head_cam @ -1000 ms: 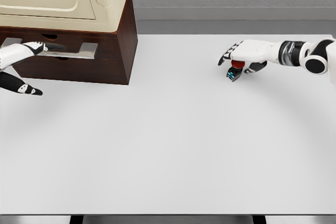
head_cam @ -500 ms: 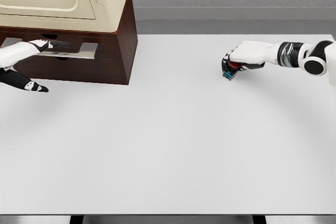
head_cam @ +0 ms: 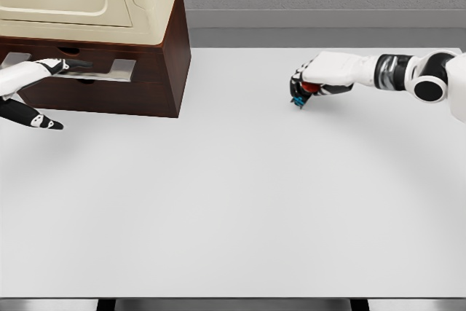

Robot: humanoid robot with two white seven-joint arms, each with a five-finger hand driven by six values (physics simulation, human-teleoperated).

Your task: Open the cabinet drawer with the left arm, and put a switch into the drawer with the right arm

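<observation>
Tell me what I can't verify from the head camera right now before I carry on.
- Switch: mostly covered by the right hand; only red and blue bits show, and whether it still touches the table is unclear.
- Drawer: left hand overlaps its silver handle; actual grip and how far it is open can't be judged.
- Cabinet: top and left side cut off by the frame.

Dark brown cabinet with cream top, white table, red-and-blue switch.
</observation>
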